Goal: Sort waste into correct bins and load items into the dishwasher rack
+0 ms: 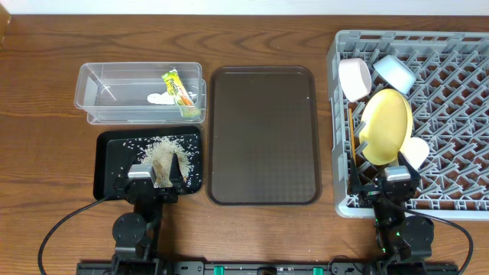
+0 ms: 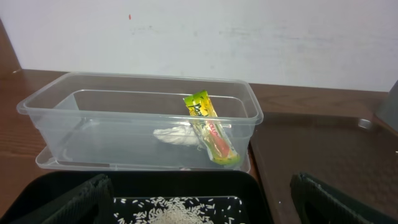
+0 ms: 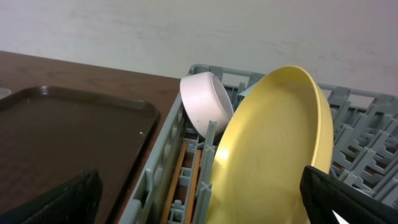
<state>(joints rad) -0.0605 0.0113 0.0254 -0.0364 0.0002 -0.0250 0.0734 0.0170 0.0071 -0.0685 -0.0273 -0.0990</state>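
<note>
The clear tub (image 1: pixel 99 95) holds the green-and-orange wrapper (image 1: pixel 177 90) and the white tissue (image 1: pixel 158 98); both also show in the left wrist view, wrapper (image 2: pixel 211 127) and tissue (image 2: pixel 176 137). The black tray (image 1: pixel 111 156) holds loose rice (image 1: pixel 160 147). My left gripper (image 1: pixel 162 176) is open and empty over the tray's near edge. The grey rack (image 1: pixel 451 114) holds the yellow plate (image 1: pixel 386 126) on edge, white bowl (image 1: pixel 354 79), light blue bowl (image 1: pixel 393 72), pale cup (image 1: pixel 415 151) and chopsticks (image 1: pixel 352 141). My right gripper (image 1: pixel 387 187) is open and empty at the rack's near edge.
A large brown serving tray (image 1: pixel 263 134) lies between the bins and the rack; it also shows in the right wrist view (image 3: pixel 68 137). The right wrist view shows the plate (image 3: pixel 273 149), white bowl (image 3: pixel 205 102) and chopsticks (image 3: pixel 177 180) close ahead.
</note>
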